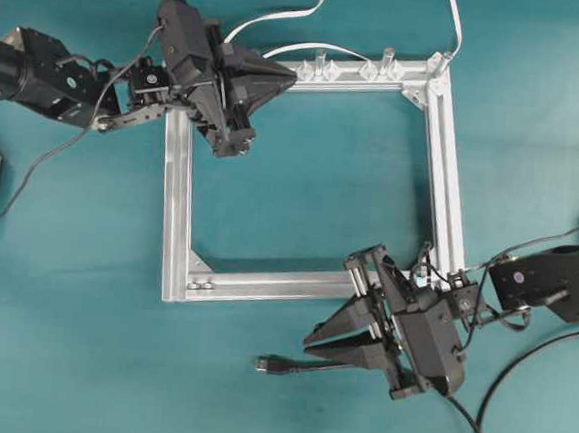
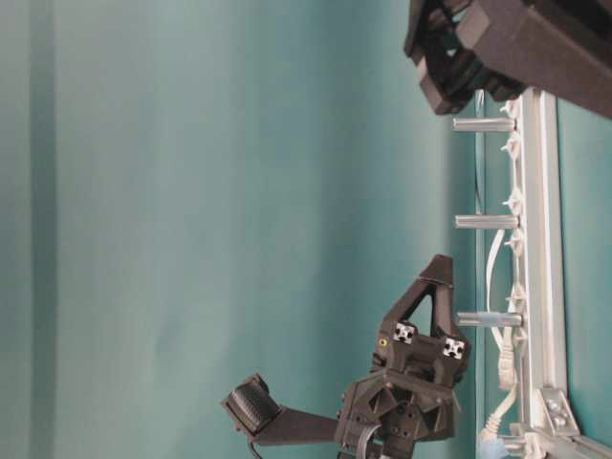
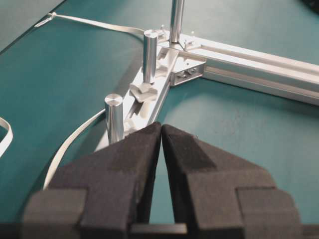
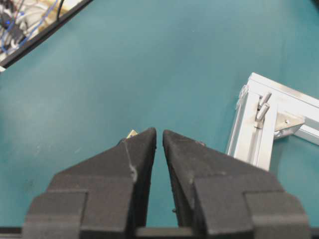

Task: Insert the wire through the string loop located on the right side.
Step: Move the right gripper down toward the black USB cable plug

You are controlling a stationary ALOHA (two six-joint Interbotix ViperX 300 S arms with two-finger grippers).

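Below right gripper (image 1: 312,341), wire (image 1: 276,366) untouched; both fingers pairs nearly closed, empty

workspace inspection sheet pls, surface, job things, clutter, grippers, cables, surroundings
surface: teal table, bare inside the aluminium frame
job's things: the wire lies on the table, its plug near the right gripper's tips; the string loop sits on the frame's right bar, too small to tell its state
clutter: nothing seen
grippers: left gripper fingers closed, empty, over the frame's top-left corner; right gripper fingers closed, empty, outside the frame's lower right corner
cables: flat white cable runs off the far edge; thin grey cable on the left arm
surroundings: wiring beyond the table edge
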